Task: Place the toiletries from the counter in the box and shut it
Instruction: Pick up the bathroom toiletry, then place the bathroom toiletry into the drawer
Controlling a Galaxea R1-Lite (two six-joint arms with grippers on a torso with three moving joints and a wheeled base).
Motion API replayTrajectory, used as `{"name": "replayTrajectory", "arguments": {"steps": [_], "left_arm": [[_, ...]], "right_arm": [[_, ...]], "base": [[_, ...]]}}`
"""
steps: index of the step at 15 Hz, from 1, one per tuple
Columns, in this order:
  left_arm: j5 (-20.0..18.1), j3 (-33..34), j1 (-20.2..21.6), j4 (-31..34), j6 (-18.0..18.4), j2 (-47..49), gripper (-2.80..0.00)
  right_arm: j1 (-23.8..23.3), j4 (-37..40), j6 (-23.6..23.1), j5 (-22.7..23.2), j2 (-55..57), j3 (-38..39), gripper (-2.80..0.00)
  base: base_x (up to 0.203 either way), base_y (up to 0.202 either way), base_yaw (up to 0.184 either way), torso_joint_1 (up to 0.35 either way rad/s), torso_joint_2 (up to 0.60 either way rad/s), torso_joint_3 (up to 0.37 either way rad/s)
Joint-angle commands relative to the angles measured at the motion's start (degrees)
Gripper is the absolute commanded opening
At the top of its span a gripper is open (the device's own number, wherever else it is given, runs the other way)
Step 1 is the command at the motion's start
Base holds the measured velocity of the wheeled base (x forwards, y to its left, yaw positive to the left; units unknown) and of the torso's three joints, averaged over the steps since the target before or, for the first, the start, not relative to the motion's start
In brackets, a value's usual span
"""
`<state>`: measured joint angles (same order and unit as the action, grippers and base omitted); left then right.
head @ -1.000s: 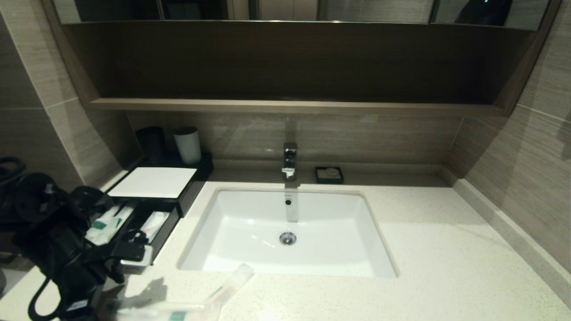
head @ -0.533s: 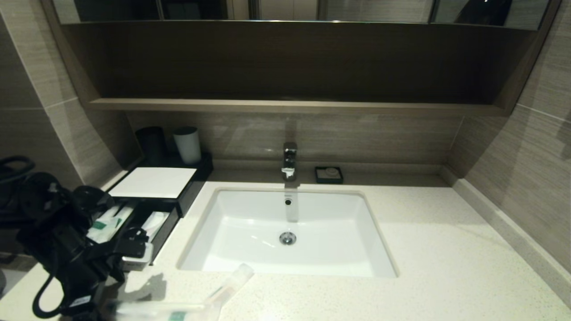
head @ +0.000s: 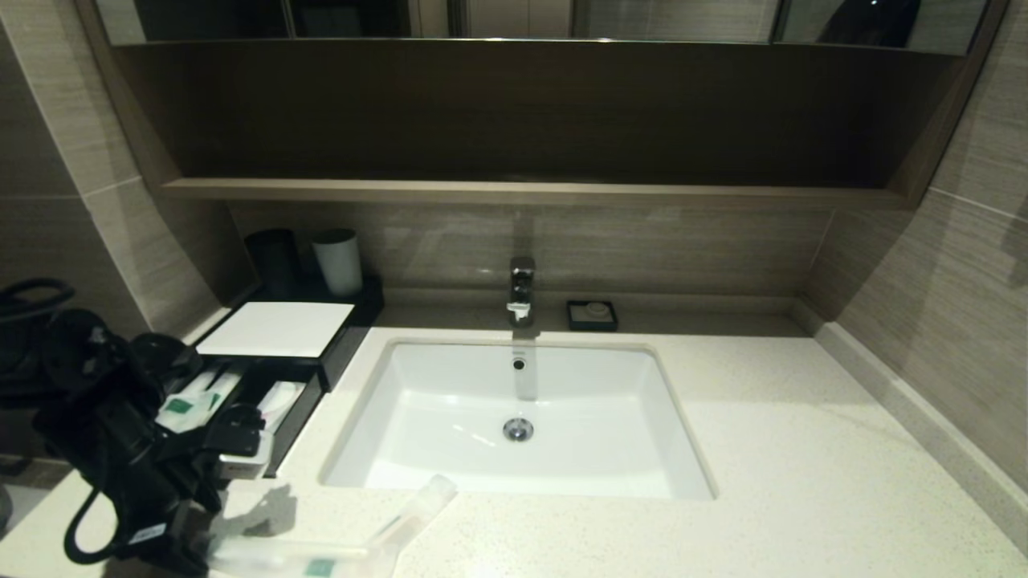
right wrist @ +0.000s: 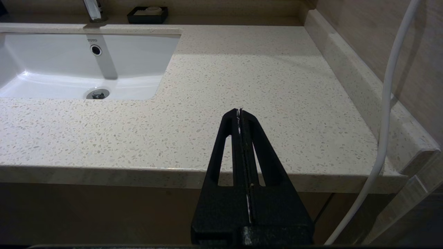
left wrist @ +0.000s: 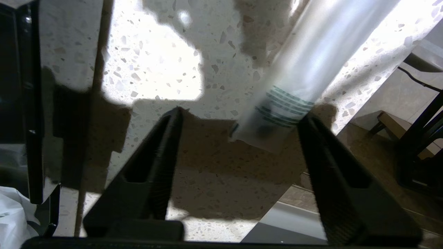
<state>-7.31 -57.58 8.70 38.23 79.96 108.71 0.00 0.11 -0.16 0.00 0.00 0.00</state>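
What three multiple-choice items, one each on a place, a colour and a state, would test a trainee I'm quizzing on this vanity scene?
1. Where does the long packet lie?
A. in the sink
B. on the counter near its front edge
C. on the shelf

2. What colour is the top panel of the box?
A. white
B. red
C. yellow

3. How does the box's drawer stand?
A. pushed shut
B. taken out
C. pulled open with packets inside

Answers:
1 B, the head view shows it in front of the sink.
2 A, the panel is plain white.
3 C, white packets show in the open drawer.
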Motion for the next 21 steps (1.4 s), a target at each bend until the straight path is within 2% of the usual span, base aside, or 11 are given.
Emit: {"name": "replayTrajectory", "arguments": {"steps": [1, 5, 9, 11, 14, 16, 17, 19, 21], "left_arm": [[-0.07, 0.18, 0.05, 0.53, 0.54, 0.62, -2.80], [-0.07, -0.20, 0.08, 1.48, 0.63, -0.38, -2.80], [-0.43, -0.87, 0.06, 6.14, 0.63, -4.07, -2.80], [-2.78, -1.44, 0.01, 8.63, 0.65, -7.53, -2.80], [-9.54, -7.82, 0.42, 16.52, -1.13, -12.95, -2.80], [-14.68, -10.74, 1.33, 18.98, -8.74, -14.83, -2.80], [-16.45, -11.75, 1.37, 19.03, -15.51, -15.14, -2.80], [-17.51, -13.57, 1.40, 19.04, -26.81, -15.49, -2.80], [-16.34, -14.28, 1.40, 19.23, -38.95, -16.41, -2.80]], "right_arm": [[0.00, -0.02, -0.02, 0.00, -0.18, 0.00, -2.80], [0.00, 0.07, -0.02, 0.00, -0.09, 0.00, -2.80], [0.00, 0.07, -0.02, -0.01, 0.00, 0.00, -2.80], [0.00, 0.07, -0.02, 0.00, 0.00, 0.00, -2.80], [0.00, 0.06, -0.02, 0.00, -0.09, 0.00, -2.80], [0.00, 0.07, -0.02, 0.00, -0.09, 0.00, -2.80], [0.00, 0.07, -0.02, 0.00, -0.09, 0.00, -2.80], [0.00, 0.07, -0.02, 0.00, -0.09, 0.00, -2.80], [0.00, 0.07, -0.02, 0.00, -0.09, 0.00, -2.80]], "base": [[0.000, 0.000, 0.000, 0.000, 0.00, 0.000], [0.000, 0.000, 0.000, 0.000, 0.00, 0.000], [0.000, 0.000, 0.000, 0.000, 0.00, 0.000], [0.000, 0.000, 0.000, 0.000, 0.00, 0.000], [0.000, 0.000, 0.000, 0.000, 0.00, 0.000], [0.000, 0.000, 0.000, 0.000, 0.00, 0.000], [0.000, 0.000, 0.000, 0.000, 0.00, 0.000], [0.000, 0.000, 0.000, 0.000, 0.00, 0.000], [0.000, 0.000, 0.000, 0.000, 0.00, 0.000]]}}
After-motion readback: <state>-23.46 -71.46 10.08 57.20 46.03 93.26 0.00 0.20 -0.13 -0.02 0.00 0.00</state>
